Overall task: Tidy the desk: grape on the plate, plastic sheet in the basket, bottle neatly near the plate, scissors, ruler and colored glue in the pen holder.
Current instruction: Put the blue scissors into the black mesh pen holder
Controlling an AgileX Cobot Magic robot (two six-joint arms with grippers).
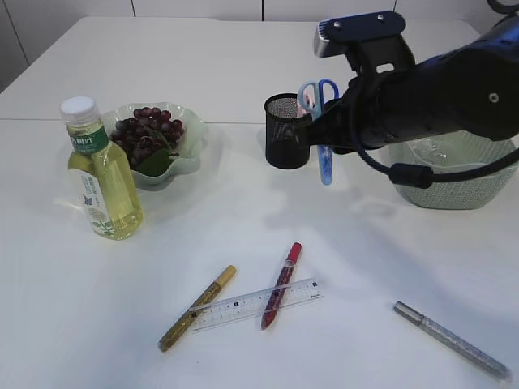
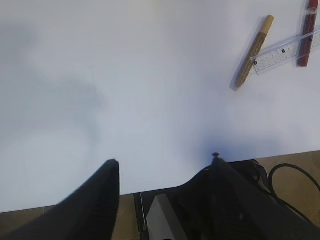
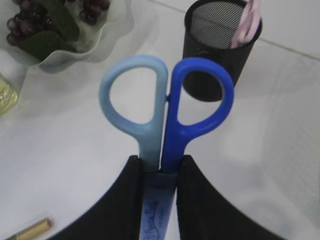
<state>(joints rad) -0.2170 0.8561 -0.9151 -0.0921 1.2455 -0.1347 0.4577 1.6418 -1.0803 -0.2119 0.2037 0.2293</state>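
Note:
My right gripper (image 3: 159, 162) is shut on blue scissors (image 3: 165, 105), held in the air just right of the black mesh pen holder (image 1: 285, 131); they also show in the exterior view (image 1: 323, 134). The holder (image 3: 220, 42) has a pink item in it. Grapes (image 1: 146, 131) lie in the pale green plate (image 1: 191, 144), with the yellow bottle (image 1: 99, 174) beside it. The clear ruler (image 1: 258, 303), a gold glue pen (image 1: 197, 308), a red one (image 1: 281, 284) and a silver one (image 1: 450, 339) lie on the table. My left gripper (image 2: 165, 167) is open over the table's front edge.
A grey-green basket (image 1: 454, 174) with a clear plastic sheet stands at the right, partly behind my right arm. In the left wrist view the gold pen (image 2: 255, 50) and ruler (image 2: 285, 50) lie at the upper right.

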